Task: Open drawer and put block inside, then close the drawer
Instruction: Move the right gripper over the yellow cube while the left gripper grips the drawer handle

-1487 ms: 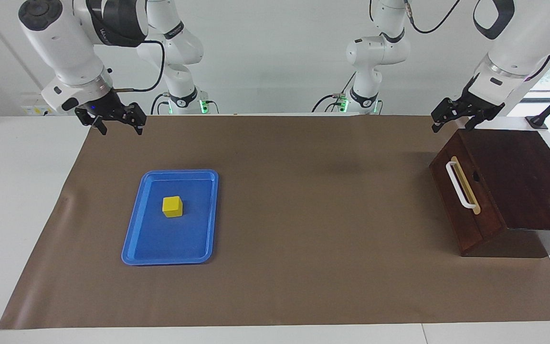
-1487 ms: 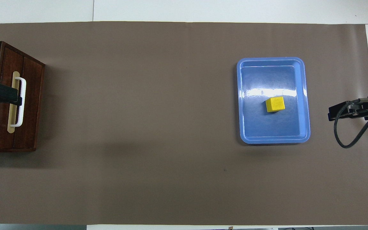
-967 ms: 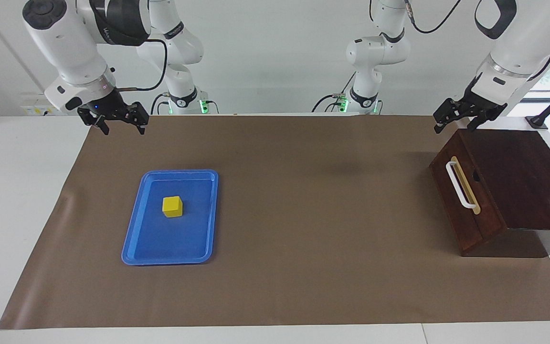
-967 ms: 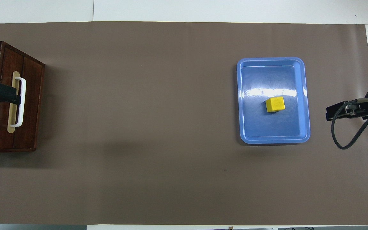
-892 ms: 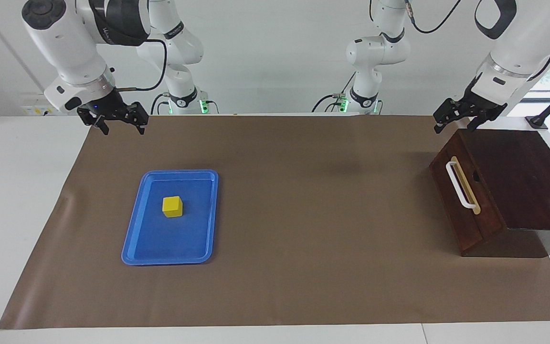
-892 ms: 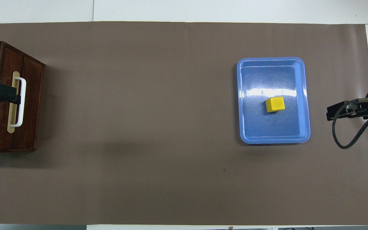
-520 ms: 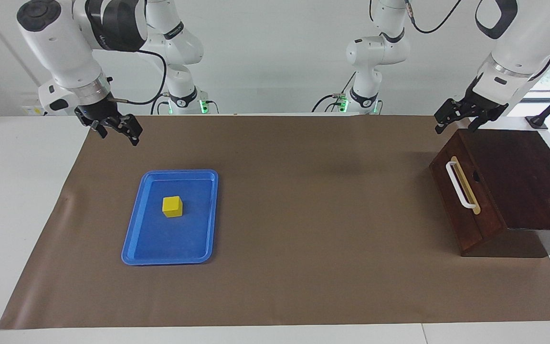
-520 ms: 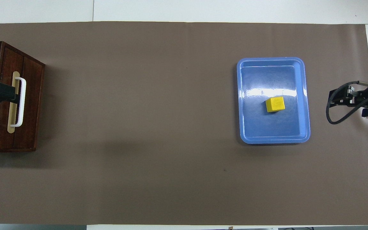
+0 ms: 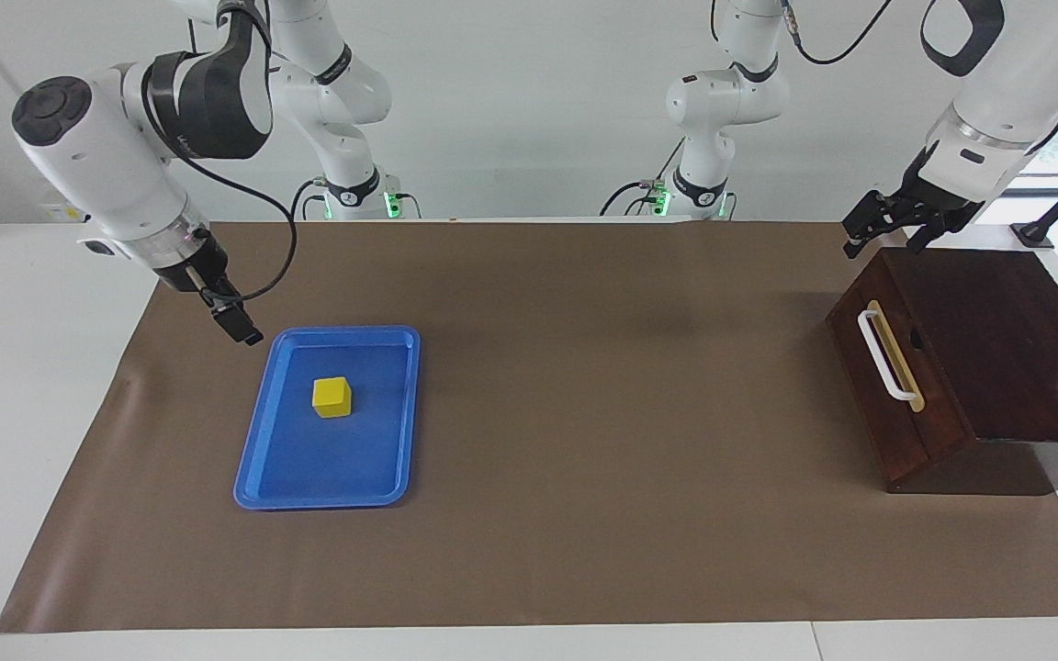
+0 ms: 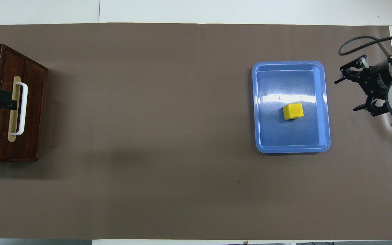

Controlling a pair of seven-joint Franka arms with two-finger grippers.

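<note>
The yellow block sits in a blue tray. My right gripper hangs open and empty over the mat. It is beside the tray's edge toward the right arm's end of the table, apart from the block. The drawer is shut in its dark wooden cabinet, with its white handle untouched. My left gripper hovers open above the cabinet's top edge, holding nothing.
A brown mat covers the table between the tray and the cabinet. The cabinet stands at the left arm's end of the table. White tabletop borders the mat near the right arm.
My right arm has swung out and down from the robots' edge of the mat to the tray's side, its wrist turning. The left gripper barely shifted. Block, tray and drawer stayed put.
</note>
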